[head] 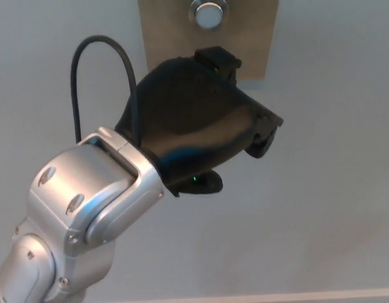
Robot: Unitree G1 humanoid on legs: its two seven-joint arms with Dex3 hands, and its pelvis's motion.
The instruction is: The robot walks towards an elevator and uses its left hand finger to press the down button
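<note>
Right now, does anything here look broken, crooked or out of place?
Nothing looks damaged. The button plate sits straight on the wall, its round button intact. The only loose-looking thing is a black cable looping out by the left hand, probably its own wiring.

I've just the one head camera, sitting very close to a pale wall (333, 189), facing it roughly square-on, I think; the button panel (162, 38) is cropped by the top edge.
</note>
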